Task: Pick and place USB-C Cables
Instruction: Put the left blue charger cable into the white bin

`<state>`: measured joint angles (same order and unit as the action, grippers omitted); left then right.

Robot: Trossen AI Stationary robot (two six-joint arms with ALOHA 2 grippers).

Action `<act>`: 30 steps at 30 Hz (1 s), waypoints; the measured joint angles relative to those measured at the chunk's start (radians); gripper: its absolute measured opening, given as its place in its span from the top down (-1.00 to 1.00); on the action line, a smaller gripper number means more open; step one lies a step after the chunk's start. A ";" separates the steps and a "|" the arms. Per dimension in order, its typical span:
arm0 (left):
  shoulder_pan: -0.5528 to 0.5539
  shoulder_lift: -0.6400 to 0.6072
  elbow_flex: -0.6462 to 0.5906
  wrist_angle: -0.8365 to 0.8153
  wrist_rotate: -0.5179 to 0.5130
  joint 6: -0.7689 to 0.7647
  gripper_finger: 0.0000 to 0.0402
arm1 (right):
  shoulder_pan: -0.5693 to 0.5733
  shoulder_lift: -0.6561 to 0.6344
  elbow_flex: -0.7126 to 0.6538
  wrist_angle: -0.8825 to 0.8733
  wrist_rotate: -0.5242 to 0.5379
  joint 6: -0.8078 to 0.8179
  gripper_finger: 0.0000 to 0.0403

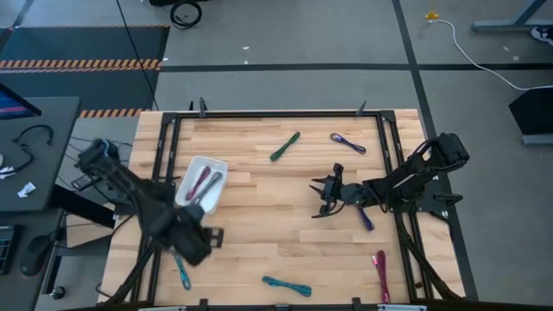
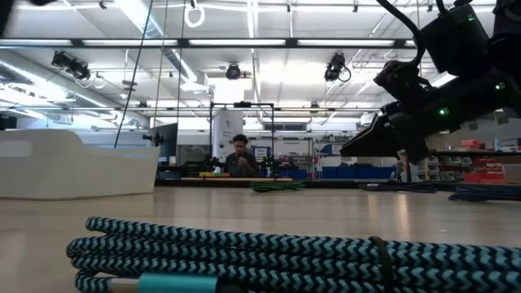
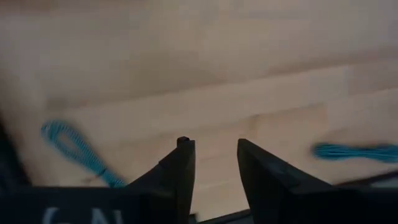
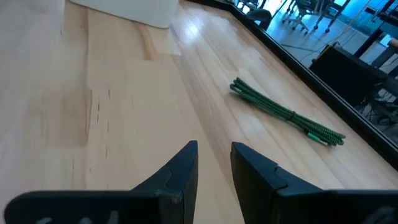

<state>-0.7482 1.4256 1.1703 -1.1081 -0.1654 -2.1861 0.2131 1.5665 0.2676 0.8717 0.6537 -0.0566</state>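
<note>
Inside white tray (image 1: 218,164), two cables: maroon-pink (image 1: 197,184), grey (image 1: 211,187).

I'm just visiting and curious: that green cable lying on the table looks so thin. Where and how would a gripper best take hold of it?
Probably at mid-length of the green cable, coming straight down from above with the fingers across its width. It lies flat on the bare table as a long, narrow folded bundle, with clear wood on both sides. The right gripper is nearer, fingers only slightly apart.
</note>
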 joint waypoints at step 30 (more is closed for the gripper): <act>-0.127 0.282 -0.172 0.242 0.455 -0.179 -0.20 | 0.002 0.000 0.000 0.013 -0.071 0.016 0.50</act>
<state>-0.8752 1.7073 0.9985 -0.8664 0.2892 -2.3650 0.2150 1.5665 0.2672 0.8844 0.5830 -0.0406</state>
